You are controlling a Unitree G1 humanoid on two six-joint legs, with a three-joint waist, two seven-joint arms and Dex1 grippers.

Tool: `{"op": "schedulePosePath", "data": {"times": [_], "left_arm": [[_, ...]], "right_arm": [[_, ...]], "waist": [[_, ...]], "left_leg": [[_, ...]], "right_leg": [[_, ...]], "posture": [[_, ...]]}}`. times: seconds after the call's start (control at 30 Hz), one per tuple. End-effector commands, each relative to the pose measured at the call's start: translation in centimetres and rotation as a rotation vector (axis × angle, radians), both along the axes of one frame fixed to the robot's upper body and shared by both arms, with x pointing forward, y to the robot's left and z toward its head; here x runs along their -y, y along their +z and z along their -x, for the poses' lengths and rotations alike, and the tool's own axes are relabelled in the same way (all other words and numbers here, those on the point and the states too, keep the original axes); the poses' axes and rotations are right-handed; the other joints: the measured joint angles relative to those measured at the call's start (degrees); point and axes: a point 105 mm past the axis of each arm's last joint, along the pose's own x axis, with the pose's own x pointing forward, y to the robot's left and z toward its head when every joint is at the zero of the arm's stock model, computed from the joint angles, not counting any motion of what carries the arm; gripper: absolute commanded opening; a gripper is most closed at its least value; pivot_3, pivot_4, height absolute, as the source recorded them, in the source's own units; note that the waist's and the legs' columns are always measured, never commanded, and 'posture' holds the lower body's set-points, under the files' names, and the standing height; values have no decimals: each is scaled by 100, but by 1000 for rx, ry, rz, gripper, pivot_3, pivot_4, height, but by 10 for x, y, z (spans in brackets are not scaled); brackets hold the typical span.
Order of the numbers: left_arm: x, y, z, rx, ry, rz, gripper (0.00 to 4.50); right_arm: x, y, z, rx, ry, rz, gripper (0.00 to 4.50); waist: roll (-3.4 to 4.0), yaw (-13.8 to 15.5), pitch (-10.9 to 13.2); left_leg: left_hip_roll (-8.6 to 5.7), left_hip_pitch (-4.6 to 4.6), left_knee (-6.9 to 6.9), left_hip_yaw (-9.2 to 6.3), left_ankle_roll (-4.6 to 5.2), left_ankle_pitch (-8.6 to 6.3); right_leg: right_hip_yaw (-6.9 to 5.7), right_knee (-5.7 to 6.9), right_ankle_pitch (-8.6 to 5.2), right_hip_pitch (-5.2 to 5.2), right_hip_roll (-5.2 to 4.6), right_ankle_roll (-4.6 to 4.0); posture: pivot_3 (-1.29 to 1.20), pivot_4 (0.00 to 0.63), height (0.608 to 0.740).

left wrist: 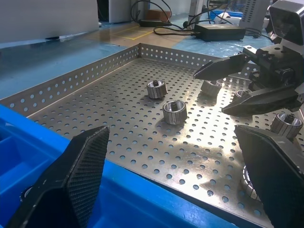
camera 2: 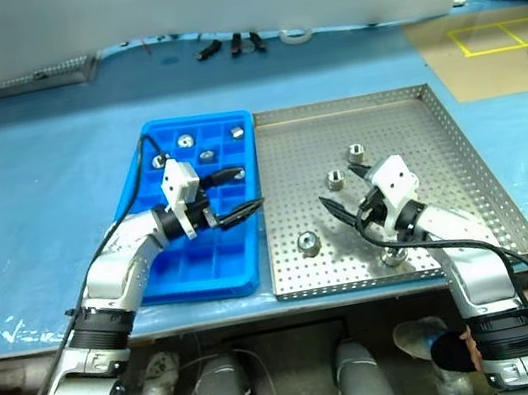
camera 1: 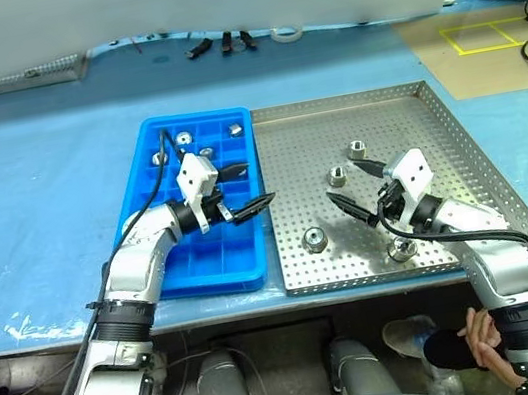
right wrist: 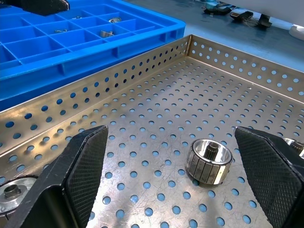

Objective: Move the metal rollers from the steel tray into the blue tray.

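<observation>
**Both grippers wide and empty over the two trays**

Some things are hard to read from here. One roller (camera 1: 401, 248) sits partly behind the right arm near the steel tray's (camera 1: 457, 140) front rim, and the right gripper's own body hides part of the floor beside it. In the blue tray (camera 1: 139, 147) the left arm covers the middle compartments, so anything lying under it cannot be told.

Counted on the perforated steel: six metal rollers. Two lie close together toward the middle – one (camera 1: 357, 149) further back, one (camera 1: 337, 176) nearer – a third (camera 1: 315, 240) lies alone toward the front left, and a fourth is the half-hidden one. In the blue tray's far rows four more rollers show, one of them at (camera 1: 182, 137), each in its own square cell.

The left gripper (camera 1: 243, 190) hangs above the blue tray's right side, fingers spread wide and holding nothing, its tips reaching toward the shared edge of the trays. The right gripper (camera 1: 356, 190) hovers over the steel tray, fingers just as wide, also empty; its wrist view shows a roller (right wrist: 208, 160) lying on the sheet between its two pads, untouched.

Around them: a blue-covered table (camera 1: 31, 196), some small dark tools (camera 1: 218, 45) and a pale ring at its far edge, yellow tape on the tan surface at the right – and a person's hand (camera 1: 482, 338) below the table's front edge.
</observation>
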Motion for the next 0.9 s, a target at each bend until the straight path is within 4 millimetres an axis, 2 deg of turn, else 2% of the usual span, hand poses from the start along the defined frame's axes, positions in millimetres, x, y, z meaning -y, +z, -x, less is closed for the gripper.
{"op": "schedulePosePath", "data": {"times": [0.03, 0.4, 0.57, 0.7, 0.9], "left_arm": [[1, 10, 1, 39, -4, 15, 4462], [18, 25, -7, 43, -71, 3, 4462], [41, 36, -17, 50, -137, -12, 4462], [67, 32, -30, 50, -186, -61, 4462], [92, 23, -48, 49, -194, -129, 4462]], "right_arm": [[0, 21, 0, 74, 13, 5, 4500], [8, 26, 3, 96, -31, 10, 4500], [16, 30, 5, 113, -78, 10, 4500], [24, 32, 12, 126, -135, 7, 4500], [31, 34, 28, 135, -198, -1, 4500]], "waist": [[0, 0, 0], [0, -4, 0], [-1, -27, 1], [0, -86, 1], [-2, -265, 1]], "left_leg": [[0, 0, 0, 0, 0, 0], [-2, 1, -1, 0, -2, 1], [-7, 0, 0, 1, -3, 2], [-9, 0, -1, 0, -3, 2], [-17, -1, -1, -1, -1, 1]], "right_leg": [[0, 0, 0, 0, 0, 0], [0, 0, 0, 0, 0, 0], [2, 0, 0, 0, -4, 1], [2, 0, -1, 0, -3, 3], [6, -2, 0, 2, -8, 14]], "posture": [[-9, 150, 740], [-74, 150, 740], [-127, 150, 740], [-197, 150, 740], [-304, 150, 740]]}}
